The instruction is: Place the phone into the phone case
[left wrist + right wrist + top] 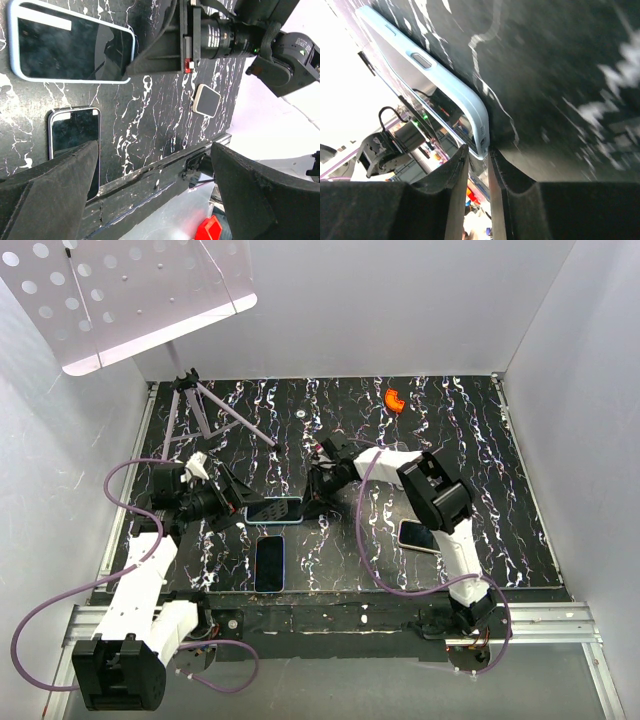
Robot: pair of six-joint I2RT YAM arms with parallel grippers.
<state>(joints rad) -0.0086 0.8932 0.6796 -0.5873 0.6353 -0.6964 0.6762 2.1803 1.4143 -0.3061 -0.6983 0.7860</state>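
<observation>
My right hand (477, 153) pinches a corner of the light-blue rectangular phone case (450, 92); my left hand (154, 148) gapes wide (the black-screened phone (269, 563) lies at the near edge of the counter (480, 440)).

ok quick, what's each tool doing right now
left tool: open, holding nothing
right tool: shut on the corner of the light blue phone case

White walls (400, 300) box in a black, white-veined table (470, 440). A perforated panel (120, 290) tilts overhead far-left, brightly lit. Metal rail (540, 620) along the near edge.
</observation>
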